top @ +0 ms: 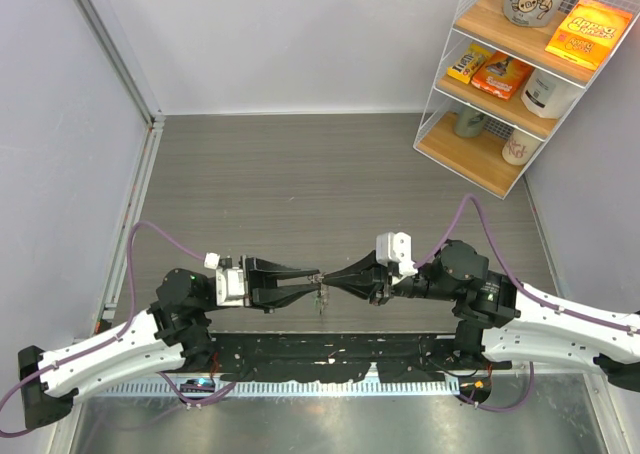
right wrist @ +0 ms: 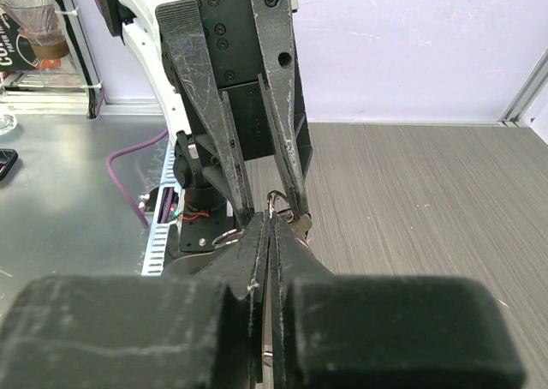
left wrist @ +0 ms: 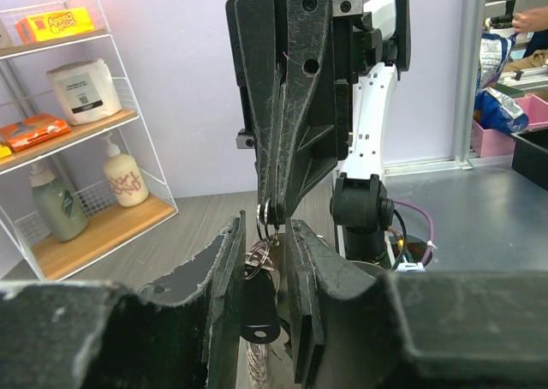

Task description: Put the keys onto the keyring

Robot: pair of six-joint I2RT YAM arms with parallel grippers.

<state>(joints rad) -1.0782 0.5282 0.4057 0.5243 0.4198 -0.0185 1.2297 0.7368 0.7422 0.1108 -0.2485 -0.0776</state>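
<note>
Quick notes on this one. Both arms met nose to nose over the near part of the table (top: 300, 164), w/ the whole bunch held up in the air btw them, not lying on the wood.

The right gripper (left wrist: 269, 209) had its fingers pressed together, pinching the top of the keyring (left wrist: 260, 255). The right wrist cam showed it best: basically no gap btw its own two fingers, and a bit of the loop poking out just past the tips.

The left gripper (right wrist: 275, 211) was spread, fingers apart w/ a clear gap. The ring and the keys (left wrist: 258, 308) hung down inside that gap. One key w/ a dark head sat right btw the left fingers in the left wrist view, and I couldn't see either finger actually touching it, tho it was tight. Another silvery bit showed beside one left fingertip in the right wrist cam, prob a key too, can't say for sure. Something thin and silvery dangled lower still, too blurry to call.

From the top cam the keys were just a tiny dangle under where the tips met, no detail at all.

Bg stuff: a wire shelf (top: 520, 84) w/ boxes and bottles stood at the far right corner, well apart from the action.
</note>
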